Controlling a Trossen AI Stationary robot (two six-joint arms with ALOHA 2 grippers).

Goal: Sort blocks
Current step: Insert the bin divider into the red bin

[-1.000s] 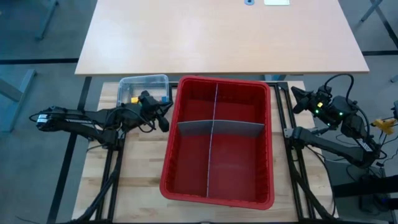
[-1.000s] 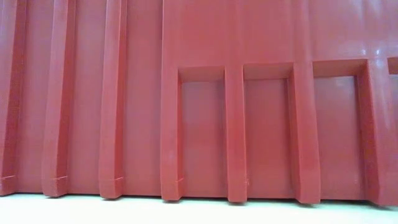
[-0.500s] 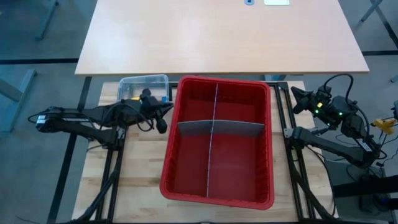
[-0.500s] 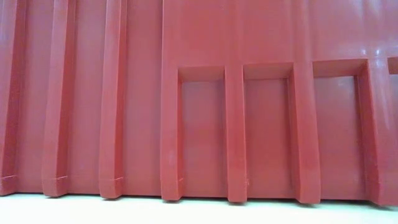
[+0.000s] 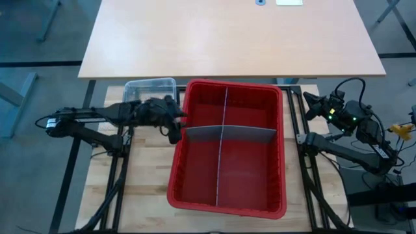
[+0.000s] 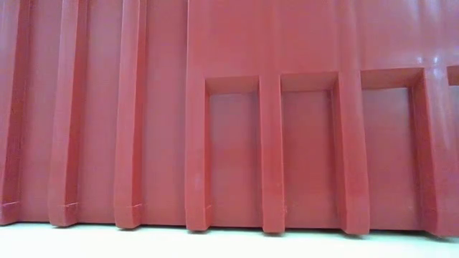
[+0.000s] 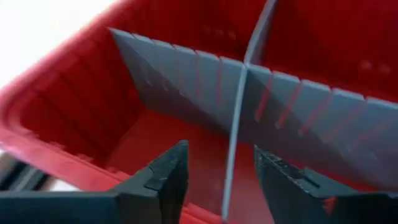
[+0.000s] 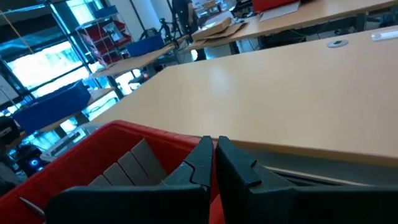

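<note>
My left claw (image 7: 214,171), fingers apart and empty, hangs over the red bin's (image 5: 180,156) nine-o'clock rim; any released block may bounce across the grey divider (image 7: 236,118). My right claw (image 8: 214,155) waits together at three o'clock.

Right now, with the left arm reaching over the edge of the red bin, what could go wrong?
The left gripper hangs open and empty just above the red bin rim; dropping lower could knock the wall and shove the bin. The grey divider panels stand straight ahead of its fingers, so pushing forward could dislodge them. The right gripper waits shut beside the bin's far corner.
</note>
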